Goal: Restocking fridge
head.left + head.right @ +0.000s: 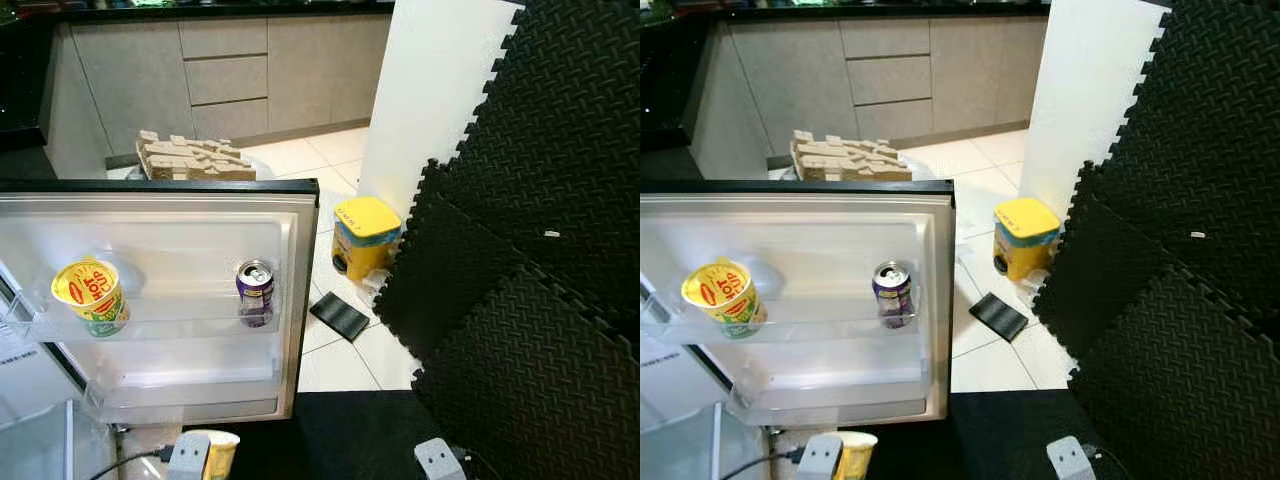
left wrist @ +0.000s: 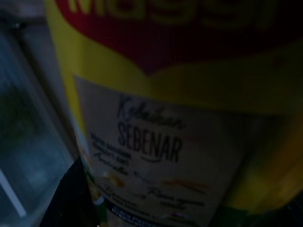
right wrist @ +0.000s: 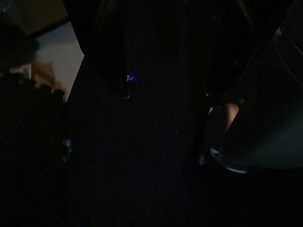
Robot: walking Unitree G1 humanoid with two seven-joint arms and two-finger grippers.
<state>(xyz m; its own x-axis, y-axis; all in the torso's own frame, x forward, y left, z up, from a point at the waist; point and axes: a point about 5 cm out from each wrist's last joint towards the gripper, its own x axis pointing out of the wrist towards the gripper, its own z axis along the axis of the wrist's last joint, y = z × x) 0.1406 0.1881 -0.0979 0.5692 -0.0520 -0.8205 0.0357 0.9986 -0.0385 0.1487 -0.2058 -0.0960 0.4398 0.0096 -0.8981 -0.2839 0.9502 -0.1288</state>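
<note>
You are carrying a second yellow noodle cup (image 1: 222, 452) low in the left pincer (image 2: 71, 198), clenched on it ready for the open fridge door's shelf (image 1: 180, 325), where one noodle cup (image 1: 92, 296) and a purple can (image 1: 254, 292) are already standing upright; the right pincer's state I cannot tell.

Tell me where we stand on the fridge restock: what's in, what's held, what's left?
Already in: a yellow noodle cup and a purple can stand on the shelf of the open fridge door. In hand: the left hand holds a second noodle cup low in front of the door; it also shows in the left eye view. Left: set that cup on the door shelf. The right hand hangs idle in shade.
</note>
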